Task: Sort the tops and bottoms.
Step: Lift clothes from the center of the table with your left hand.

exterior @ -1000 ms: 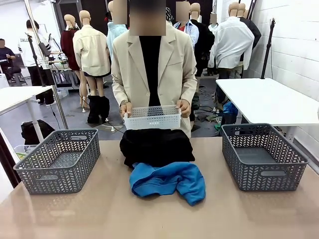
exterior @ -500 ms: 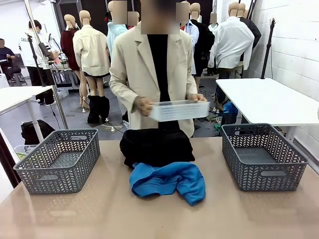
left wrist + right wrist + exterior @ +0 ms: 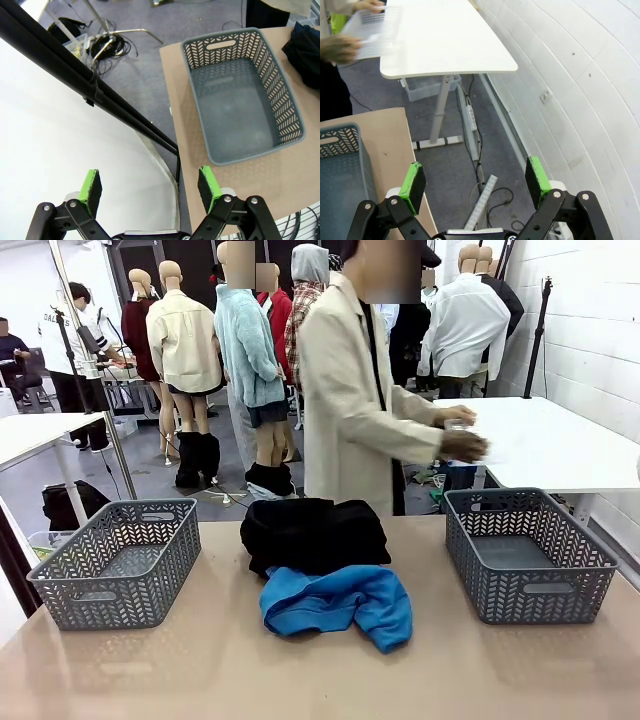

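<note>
1. Blue top lies crumpled at the middle of the table, touching the near side of the dark bottoms (that heap sits toward the table's far edge).
2. A grey left basket stands by the table's left edge and a grey right basket by its right edge, both well apart from the clothes.
3. The left gripper hangs off the table's left edge above a white surface, its fingers released and wide with nothing between them. The left basket lies ahead, and a corner of the dark bottoms shows beyond it, well apart from the fingers.
4. The right gripper hangs off the table's right edge, fingers likewise spread and grasping nothing, with the right basket just beside one pad.
5. The person stands at the far edge, turned to a white side table, hands on a white tray.
</note>
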Robot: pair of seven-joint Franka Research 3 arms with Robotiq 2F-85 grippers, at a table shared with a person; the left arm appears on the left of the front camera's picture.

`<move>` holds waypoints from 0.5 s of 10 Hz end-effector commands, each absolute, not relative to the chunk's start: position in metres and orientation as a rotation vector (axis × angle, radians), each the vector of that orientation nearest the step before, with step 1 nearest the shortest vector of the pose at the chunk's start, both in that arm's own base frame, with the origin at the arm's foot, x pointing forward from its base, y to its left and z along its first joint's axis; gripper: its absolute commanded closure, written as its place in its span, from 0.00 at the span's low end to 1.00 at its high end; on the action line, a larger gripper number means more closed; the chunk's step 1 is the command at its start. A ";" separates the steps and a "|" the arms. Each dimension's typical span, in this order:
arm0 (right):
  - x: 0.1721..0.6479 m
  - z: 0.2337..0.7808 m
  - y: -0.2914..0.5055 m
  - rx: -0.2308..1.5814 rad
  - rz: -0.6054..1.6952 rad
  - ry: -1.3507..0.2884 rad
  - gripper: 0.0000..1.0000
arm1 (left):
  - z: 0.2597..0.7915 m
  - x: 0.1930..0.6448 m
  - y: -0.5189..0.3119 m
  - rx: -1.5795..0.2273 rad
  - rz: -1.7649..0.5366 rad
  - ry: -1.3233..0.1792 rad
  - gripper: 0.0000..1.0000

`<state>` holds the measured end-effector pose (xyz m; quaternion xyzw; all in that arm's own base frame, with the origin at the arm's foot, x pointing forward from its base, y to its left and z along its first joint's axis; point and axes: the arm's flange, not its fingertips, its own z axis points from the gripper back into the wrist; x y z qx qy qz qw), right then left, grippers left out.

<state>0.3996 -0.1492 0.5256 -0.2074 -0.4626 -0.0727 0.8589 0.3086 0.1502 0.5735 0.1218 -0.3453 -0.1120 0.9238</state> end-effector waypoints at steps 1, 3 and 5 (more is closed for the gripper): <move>0.399 0.525 -0.151 -0.438 -0.146 -0.967 0.00 | 0.574 0.309 0.152 0.251 -0.231 -0.722 0.00; 0.399 0.525 -0.151 -0.438 -0.146 -0.967 0.00 | 0.574 0.309 0.152 0.251 -0.231 -0.722 0.00; 0.399 0.525 -0.151 -0.438 -0.146 -0.967 0.00 | 0.574 0.309 0.152 0.251 -0.231 -0.722 0.00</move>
